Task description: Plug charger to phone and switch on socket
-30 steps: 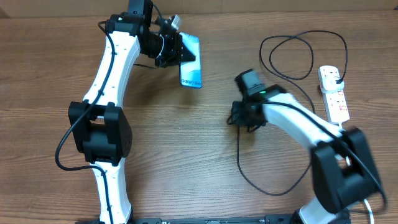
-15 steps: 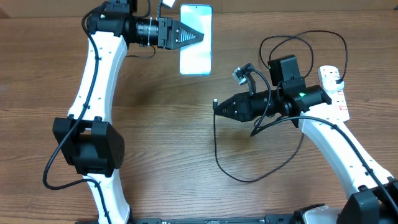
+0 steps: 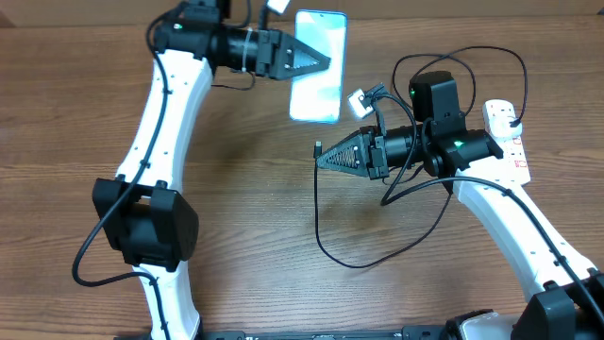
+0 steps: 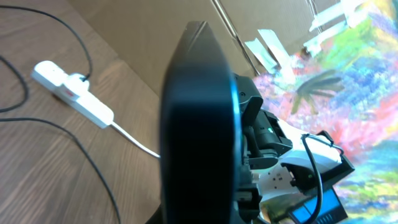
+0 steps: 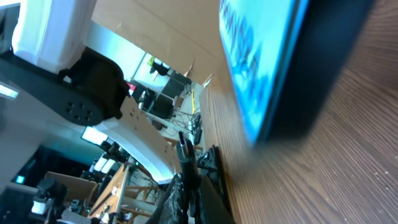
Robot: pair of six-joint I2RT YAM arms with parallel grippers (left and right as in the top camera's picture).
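The left gripper (image 3: 314,62) held the phone (image 3: 319,94) clamped above the bench (image 3: 236,198) while the right gripper (image 3: 327,157) pinched the charger (image 3: 316,215) by its tip, seemingly aligning it for plugging.

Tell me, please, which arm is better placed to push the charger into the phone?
Right. The right claw is shut on the charger at its connector end, close to the lower end of the phone in the overhead view. The left claw is busy holding the phone.
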